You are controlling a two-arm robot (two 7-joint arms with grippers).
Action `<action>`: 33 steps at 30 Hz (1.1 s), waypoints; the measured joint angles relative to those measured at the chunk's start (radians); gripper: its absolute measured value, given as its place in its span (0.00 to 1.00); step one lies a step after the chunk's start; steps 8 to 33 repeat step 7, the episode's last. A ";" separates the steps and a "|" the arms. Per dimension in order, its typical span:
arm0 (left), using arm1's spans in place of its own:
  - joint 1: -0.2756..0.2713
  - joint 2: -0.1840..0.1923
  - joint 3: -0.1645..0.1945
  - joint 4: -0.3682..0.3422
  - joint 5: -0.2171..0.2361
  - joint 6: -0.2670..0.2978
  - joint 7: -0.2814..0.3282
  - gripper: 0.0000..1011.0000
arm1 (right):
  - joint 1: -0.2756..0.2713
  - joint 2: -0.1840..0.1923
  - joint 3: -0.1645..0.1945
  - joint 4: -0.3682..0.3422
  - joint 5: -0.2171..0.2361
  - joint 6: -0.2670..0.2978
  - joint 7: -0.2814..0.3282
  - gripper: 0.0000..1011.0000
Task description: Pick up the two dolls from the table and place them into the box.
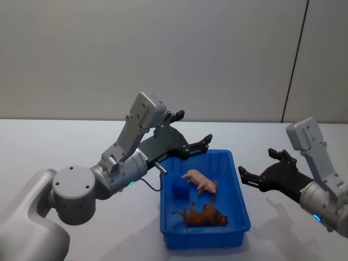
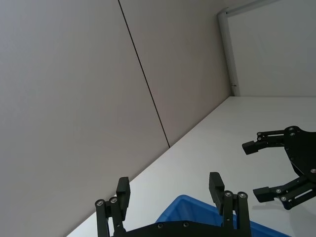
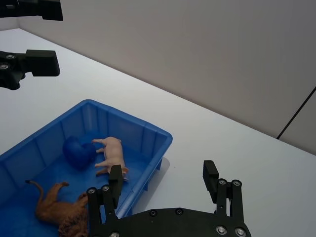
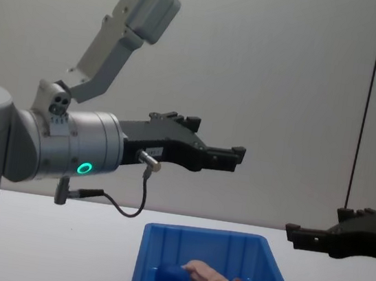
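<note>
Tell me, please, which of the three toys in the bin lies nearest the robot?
The brown four-legged doll: it lies at the box's near end, while the pink pig and blue doll sit farther back.

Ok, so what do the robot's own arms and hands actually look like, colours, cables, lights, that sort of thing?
Both arms have pale grey rounded housings with boxy grey wrist modules. The left hand and right hand are matte black, built of linkage bars with visible screws and flat finger pads. A glowing green ring and a thin black cable looping to a metal plug show at the left wrist.
</note>
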 joint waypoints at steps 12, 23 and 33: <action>-0.007 -0.005 0.001 0.002 -0.002 -0.003 -0.001 0.99 | 0.000 0.000 0.000 0.000 0.000 0.000 0.000 0.99; -0.007 -0.005 0.001 0.002 -0.002 -0.003 -0.001 0.99 | 0.000 0.000 0.000 0.000 0.000 0.000 0.000 0.99; -0.007 -0.005 0.001 0.002 -0.002 -0.003 -0.001 0.99 | 0.000 0.000 0.000 0.000 0.000 0.000 0.000 0.99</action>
